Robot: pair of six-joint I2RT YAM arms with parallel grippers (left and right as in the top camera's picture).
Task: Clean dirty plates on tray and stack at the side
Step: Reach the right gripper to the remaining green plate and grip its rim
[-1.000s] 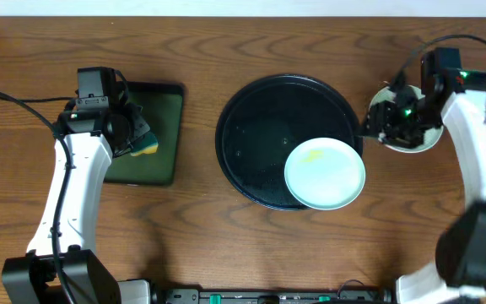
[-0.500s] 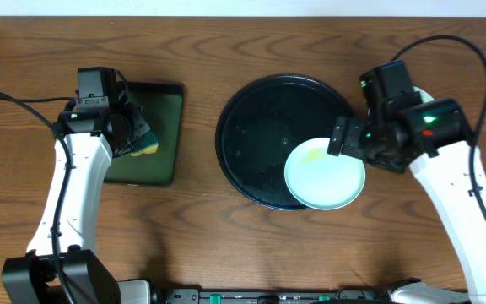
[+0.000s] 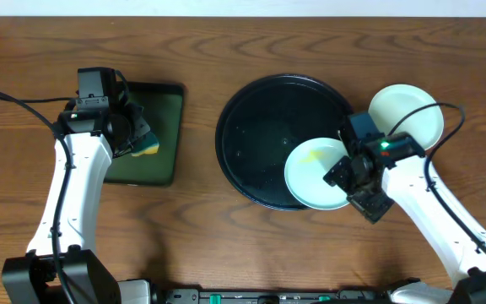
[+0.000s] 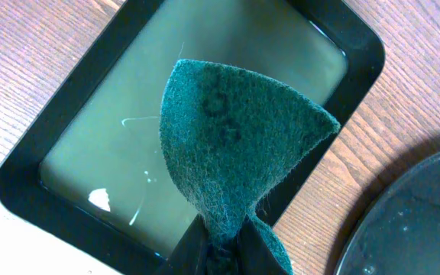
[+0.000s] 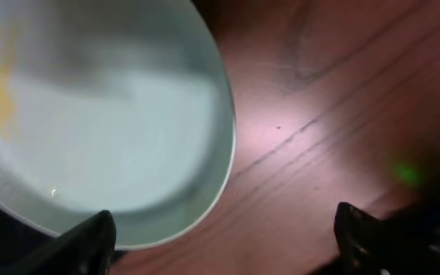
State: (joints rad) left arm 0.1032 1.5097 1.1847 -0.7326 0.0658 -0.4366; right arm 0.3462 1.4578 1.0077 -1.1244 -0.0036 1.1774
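A pale mint plate [image 3: 321, 175] with a yellow smear lies on the lower right rim of the round black tray [image 3: 260, 143]. It fills the upper left of the right wrist view [image 5: 105, 122]. My right gripper [image 3: 350, 179] is open and empty at that plate's right edge; in its own view [image 5: 224, 237] one finger is over the plate's rim and the other over the wood. A clean white plate [image 3: 406, 116] sits on the table right of the tray. My left gripper [image 3: 133, 135] is shut on a green sponge [image 4: 235, 145] above the small rectangular tray [image 4: 75, 153].
The small rectangular black tray with green inside [image 3: 154, 127] lies at the left of the table. Bare wood table [image 3: 226, 236] lies in front of both trays. The round tray's rim shows at the lower right of the left wrist view [image 4: 411, 221].
My right arm has swung from the white plate at the far right down to the smeared plate's right edge. That white plate now stands uncovered. The left arm has not moved.
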